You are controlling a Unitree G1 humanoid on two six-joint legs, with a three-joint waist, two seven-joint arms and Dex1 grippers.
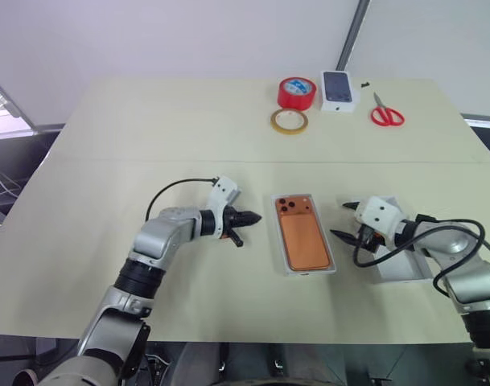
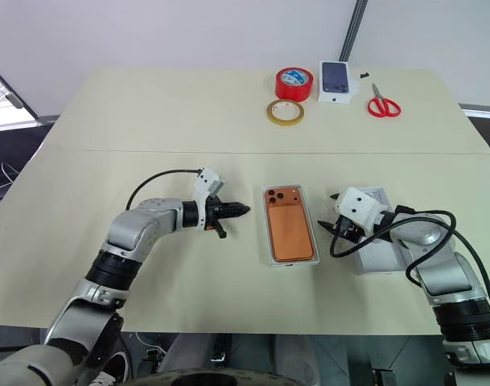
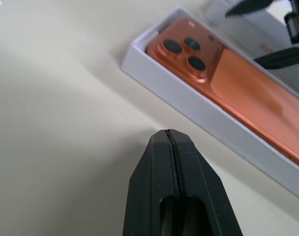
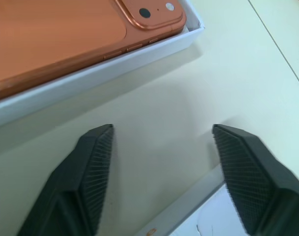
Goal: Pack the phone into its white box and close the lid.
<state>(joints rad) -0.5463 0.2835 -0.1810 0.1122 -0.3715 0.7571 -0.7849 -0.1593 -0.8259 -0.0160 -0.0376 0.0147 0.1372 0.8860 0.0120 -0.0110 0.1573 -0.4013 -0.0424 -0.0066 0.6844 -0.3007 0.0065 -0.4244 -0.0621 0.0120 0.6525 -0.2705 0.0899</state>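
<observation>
Lying face down in the white box point(image 1: 286, 241), camera cluster toward the far edge of the bench point(image 1: 108, 145), the phone point(image 1: 302, 237), orange, filling the tray's recess near the middle of the near half of the bench. Flanked on both sides by the robot's arms, neither touching box or phone. Just to the box's left, the left tool point(image 1: 254, 217), black fingers point(image 3: 176, 196) pressed together with nothing between them, tip aimed at the box's long side and hovering close beside it. To the box's right, the right tool point(image 1: 346, 220), fingers point(image 4: 90, 177) spread wide and empty, pointing back toward the box across a bare strip of bench. Under and behind that right wrist, the lid point(image 1: 405, 261), plain white, open side up, resting on the bench apart from the tray, partly hidden by the arm and its black cable. Well away at the far edge: a roll of red tape point(image 1: 297, 92), a thinner ring of yellowish tape point(image 1: 289, 121) just in front of it, a small white box with a dark phone picture point(image 1: 339, 90) beside the red roll, and red-handled scissors point(image 1: 385, 114) farther right.
</observation>
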